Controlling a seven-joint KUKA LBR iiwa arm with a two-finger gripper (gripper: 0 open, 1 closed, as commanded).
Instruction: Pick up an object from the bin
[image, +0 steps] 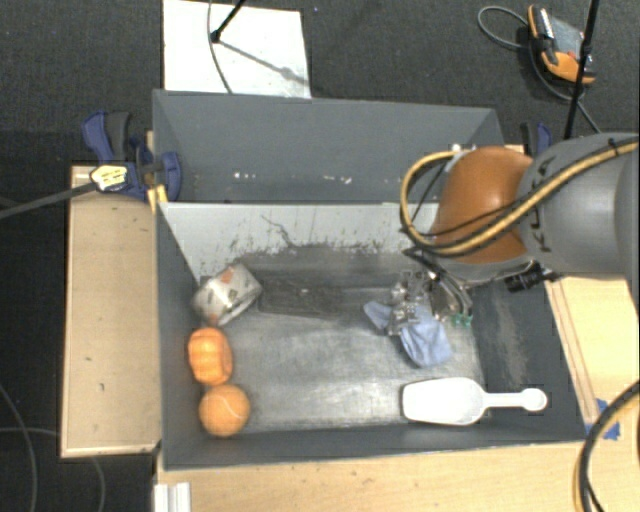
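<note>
My gripper (412, 312) is low in the right half of the bin, right over a crumpled blue cloth (425, 342). Its metal fingers (403, 305) reach down into the cloth's upper left folds; the cloth spreads out below and to the right of them. A white plastic scoop (450, 401) lies just below the cloth, near the bin's front wall, its handle pointing right.
On the bin's left side lie a silver crumpled can or roll (226, 293), an orange pumpkin-shaped toy (209, 355) and an orange ball (224, 410). The arm with its orange cover and cables comes in from the right, above the bin's right wall.
</note>
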